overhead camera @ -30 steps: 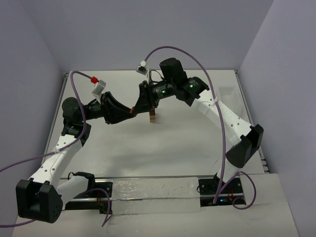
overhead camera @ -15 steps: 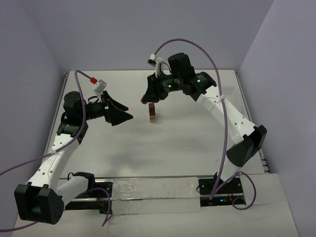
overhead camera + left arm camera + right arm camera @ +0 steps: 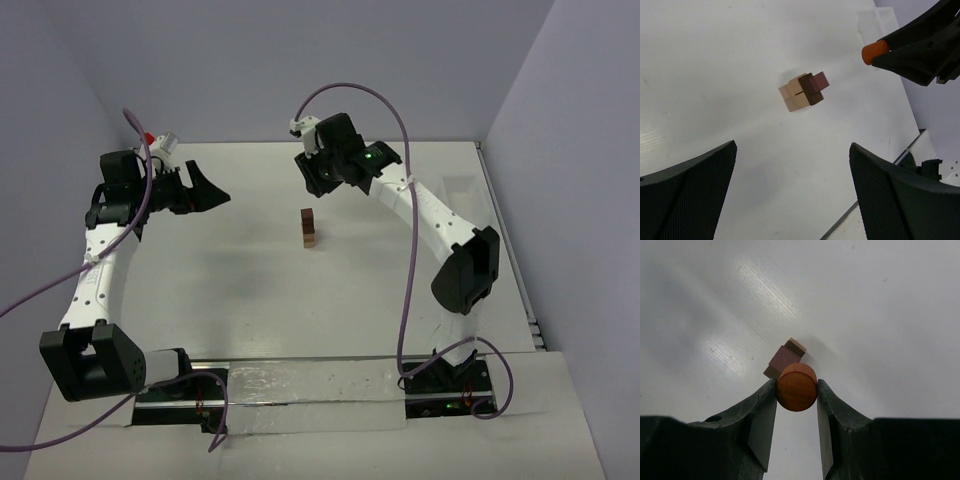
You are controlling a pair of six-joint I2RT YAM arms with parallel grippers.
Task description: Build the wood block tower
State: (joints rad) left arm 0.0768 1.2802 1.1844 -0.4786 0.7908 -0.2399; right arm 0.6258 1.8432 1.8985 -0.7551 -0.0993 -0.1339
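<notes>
Tower (image 3: 309, 228) stands mid-table (image 3: 250, 290); the left gripper (image 3: 214, 190) hangs at its 9 o'clock, well apart, jaws spread and empty. Left wrist view: tan and dark cubes lie at 12 o'clock. Right wrist view: the right gripper (image 3: 796, 384) clamps a round wooden piece (image 3: 796, 390), with the tower at 11 o'clock beyond it.

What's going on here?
Block stacking. A short tower of tan and dark cubes stands between the arms. The right end effector hovers near it, gripping a round orange-brown piece that is not yet placed. The left end effector hangs open and empty, off to the left.
</notes>
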